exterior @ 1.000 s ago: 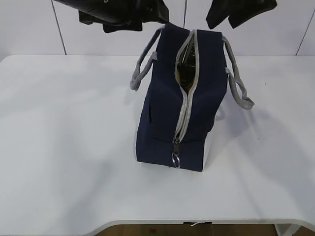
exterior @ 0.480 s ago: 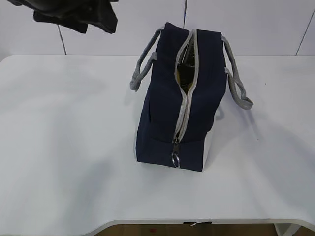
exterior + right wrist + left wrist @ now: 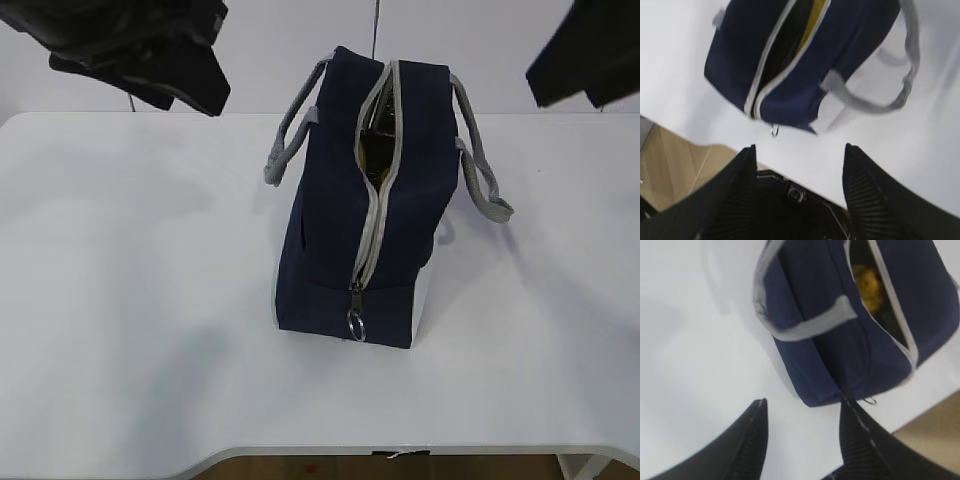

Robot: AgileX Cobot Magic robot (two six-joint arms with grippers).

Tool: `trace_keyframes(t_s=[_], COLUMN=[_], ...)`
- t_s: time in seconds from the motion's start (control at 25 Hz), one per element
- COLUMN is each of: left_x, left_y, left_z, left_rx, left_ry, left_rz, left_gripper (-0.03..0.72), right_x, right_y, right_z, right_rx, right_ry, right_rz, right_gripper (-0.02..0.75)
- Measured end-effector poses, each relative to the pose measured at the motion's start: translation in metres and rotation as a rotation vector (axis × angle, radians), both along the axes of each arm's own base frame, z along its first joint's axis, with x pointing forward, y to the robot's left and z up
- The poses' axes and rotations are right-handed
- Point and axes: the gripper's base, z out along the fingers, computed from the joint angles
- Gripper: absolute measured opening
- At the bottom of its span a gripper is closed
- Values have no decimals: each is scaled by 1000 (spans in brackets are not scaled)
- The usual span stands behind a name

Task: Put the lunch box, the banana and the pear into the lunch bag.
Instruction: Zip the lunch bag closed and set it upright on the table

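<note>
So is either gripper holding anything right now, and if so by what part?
Nothing is held. The left gripper and right gripper both hang open and empty above the table, clear of the lunch bag.

One lunch bag [image 3: 340, 230] is counted on one table [image 3: 130, 330]. Two grey handles [image 3: 290, 130] and one ring pull [image 3: 357, 324] are seen on it. One pear [image 3: 867, 286] is visible inside. Two grippers are counted: left gripper [image 3: 802, 410], right gripper [image 3: 800, 155].
</note>
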Motion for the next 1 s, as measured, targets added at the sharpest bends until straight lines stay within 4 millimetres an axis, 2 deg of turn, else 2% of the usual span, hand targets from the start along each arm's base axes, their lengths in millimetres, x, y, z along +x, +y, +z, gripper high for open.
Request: trace_keyframes(t_s=[0.32, 0.6, 0.72, 0.88, 1.0], left_x=[-8, -15, -27, -48, -62], left_y=[0, -4, -9, -13, -6], left_z=[-5, -3, 0, -6, -14], left_rx=[20, 10, 16, 41, 43], left_ry=[93, 117, 96, 65, 33], left_rz=[-24, -56, -107, -172, -194], left_gripper=[345, 335, 326, 324, 323], right_x=[-50, -76, -84, -91, -93], right_y=[-11, -17, -17, -15, -12], right_z=[-25, -49, -62, -80, -90], right_rx=[-34, -30, -3, 22, 45], right_ry=[20, -61, -85, -93, -106], right_rz=[54, 56, 66, 102, 148], right_gripper=[442, 442, 442, 442, 442])
